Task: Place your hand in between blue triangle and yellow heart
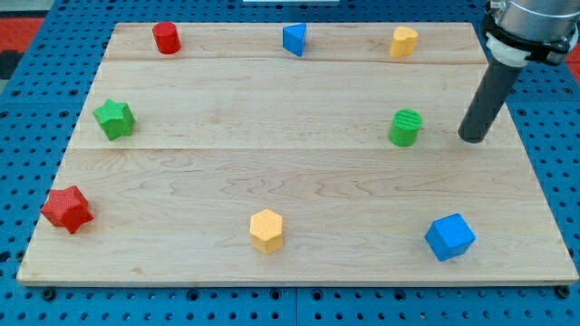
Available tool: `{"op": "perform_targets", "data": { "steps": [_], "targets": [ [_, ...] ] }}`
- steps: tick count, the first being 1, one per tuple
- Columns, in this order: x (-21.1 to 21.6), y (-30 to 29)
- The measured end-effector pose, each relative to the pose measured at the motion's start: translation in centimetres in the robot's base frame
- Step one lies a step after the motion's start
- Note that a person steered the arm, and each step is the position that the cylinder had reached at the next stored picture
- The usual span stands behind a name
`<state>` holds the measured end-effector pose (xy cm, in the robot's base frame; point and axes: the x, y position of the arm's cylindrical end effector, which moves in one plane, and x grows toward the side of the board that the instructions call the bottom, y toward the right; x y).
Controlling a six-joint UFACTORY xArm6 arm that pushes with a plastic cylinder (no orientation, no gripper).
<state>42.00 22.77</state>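
I carry no jaws, only a rod, so there is nothing to open or close. Nearest the view's bottom sit the yellow hexagon [266, 229] and blue cube [449, 236], well clear of me. My tip [471, 139] rests just right of the green cylinder [405, 128]. Far up top lie the blue triangle [294, 39] and yellow heart [404, 41], a gap between them. Sweeping straight up-left, I risk clipping the cylinder or nudging the heart and closing that gap.

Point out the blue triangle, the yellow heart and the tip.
blue triangle [294, 39]: camera view, on its front face.
yellow heart [404, 41]: camera view, on its top face.
my tip [471, 139]: camera view, on the rod's very lower end.
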Motion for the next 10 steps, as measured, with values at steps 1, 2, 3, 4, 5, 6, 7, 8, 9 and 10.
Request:
{"op": "perform_targets", "data": {
  "steps": [1,2,3,4,5,6,7,8,9,10],
  "targets": [
    [-5.1,0.2],
    [-11.5,-1.5],
    [-13.9,-5.2],
    [-13.9,-10.7],
    [-13.9,-12.3],
    [-13.9,-12.3],
    [-13.9,-12.4],
    [-14.6,-12.9],
    [-14.5,-14.8],
    [-14.0,-14.7]
  ]
}}
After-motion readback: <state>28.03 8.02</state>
